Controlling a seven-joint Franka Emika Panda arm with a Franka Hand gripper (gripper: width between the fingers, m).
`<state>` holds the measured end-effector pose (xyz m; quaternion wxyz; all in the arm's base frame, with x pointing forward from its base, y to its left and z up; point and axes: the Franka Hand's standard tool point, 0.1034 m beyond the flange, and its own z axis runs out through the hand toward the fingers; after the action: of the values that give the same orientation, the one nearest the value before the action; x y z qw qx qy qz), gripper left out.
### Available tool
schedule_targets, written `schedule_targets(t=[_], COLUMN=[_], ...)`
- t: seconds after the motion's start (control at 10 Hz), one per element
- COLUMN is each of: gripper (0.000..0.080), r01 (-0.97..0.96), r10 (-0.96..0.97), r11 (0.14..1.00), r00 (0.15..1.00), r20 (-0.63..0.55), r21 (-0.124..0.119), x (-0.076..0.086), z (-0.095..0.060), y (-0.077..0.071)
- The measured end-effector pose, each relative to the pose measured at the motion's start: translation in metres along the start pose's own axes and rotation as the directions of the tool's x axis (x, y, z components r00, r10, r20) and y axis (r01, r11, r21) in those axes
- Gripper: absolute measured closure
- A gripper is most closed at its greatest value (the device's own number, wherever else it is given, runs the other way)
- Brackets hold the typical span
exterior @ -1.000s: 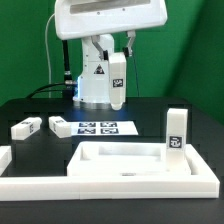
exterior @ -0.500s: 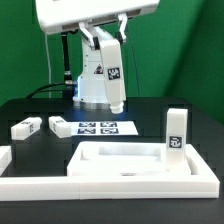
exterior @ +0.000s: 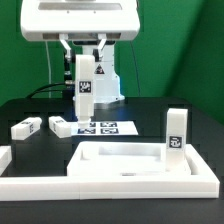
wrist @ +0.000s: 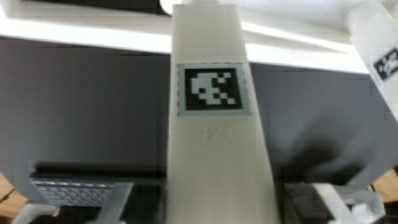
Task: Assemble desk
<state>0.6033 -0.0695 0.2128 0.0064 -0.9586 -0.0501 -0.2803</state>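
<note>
Currently fingers point(wrist: 75, 188) grip upright leg point(exterior: 86, 88); two loose legs point(exterior: 25, 127), marker board point(exterior: 105, 127) lie close by.

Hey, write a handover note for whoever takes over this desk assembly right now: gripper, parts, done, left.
The gripper is shut on the held leg, upright above the table.
The desk top lies flat at the front; the standing leg is upright at its corner on the exterior view's right.
The first loose leg and second loose leg lie near the marker board.
Done: one leg stands in place. Left: three legs.
</note>
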Motion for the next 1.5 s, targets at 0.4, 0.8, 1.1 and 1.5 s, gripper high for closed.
schedule_targets(t=[0.4, 0.8, 1.1, 1.5], gripper=[0.0509, 0.0509, 0.0509, 0.0509], r01=[-0.021, -0.069, -0.035, -0.035], r10=[0.02, 0.062, 0.029, 0.031], r11=[0.999, 0.995, 0.997, 0.999], r00=[0.999, 0.994, 0.995, 0.993], r20=[0.041, 0.089, 0.101, 0.115], r21=[0.029, 0.071, 0.064, 0.031], x=[0.0, 0.001, -0.009, -0.018], z=[0.019, 0.022, 0.032, 0.06], y=[0.003, -0.009, 0.011, 0.02])
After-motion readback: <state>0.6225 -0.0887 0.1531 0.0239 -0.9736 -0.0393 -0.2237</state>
